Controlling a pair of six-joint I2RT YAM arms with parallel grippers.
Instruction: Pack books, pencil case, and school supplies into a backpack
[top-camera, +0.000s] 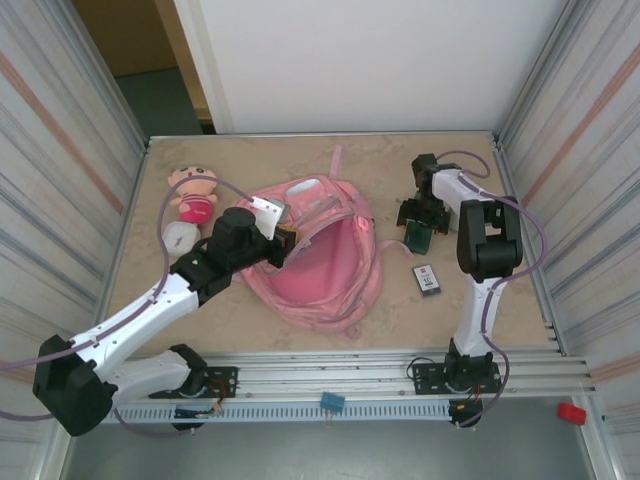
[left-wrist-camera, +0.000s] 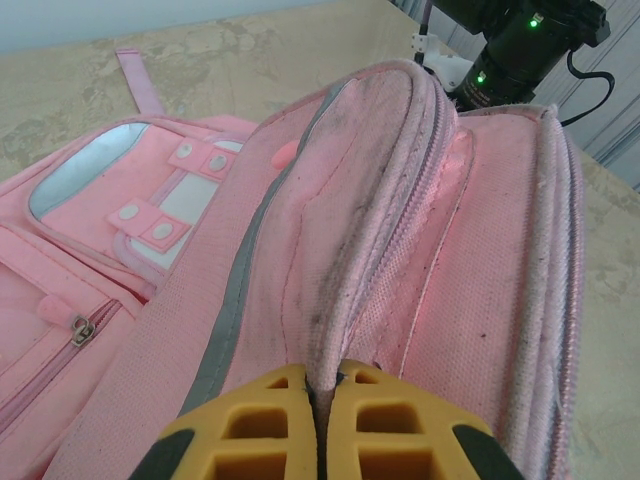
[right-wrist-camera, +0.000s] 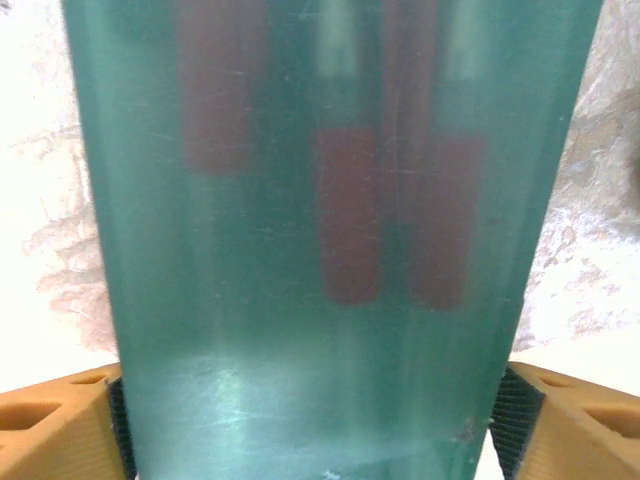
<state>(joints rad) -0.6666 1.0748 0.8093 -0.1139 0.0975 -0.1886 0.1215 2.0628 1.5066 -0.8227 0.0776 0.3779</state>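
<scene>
**First:** The left end effector (left-wrist-camera: 320, 405) is pressed together on a fold of pink fabric. It's pinching the rim of the backpack (left-wrist-camera: 400, 230), so the mouth gapes toward the other arm.

**Second:** And the right end effector (right-wrist-camera: 315, 425)?

**First:** It straddles the pencil case (right-wrist-camera: 320, 250), with its pads (right-wrist-camera: 118, 420) at the long edges. I can't tell whether it's clamping the case or only bracketing it. The case is over on the right of the desk (top-camera: 400, 320), beside the backpack and not in it.

**Second:** What worries you?

**First:** That green shell looks slick. With a loose hold it could slide or swing down between the pads on the way across. The pinch on the left is only soft cloth, too. If the cloth creeps out, I'd expect the mouth to sag shut just as the case arrives.

**Second:** The zip rim?

**First:** Yes, a long case coming in crooked could catch there. The small black rectangle (top-camera: 427, 279) also lies near that arm, and a low sweep might knock it.
</scene>
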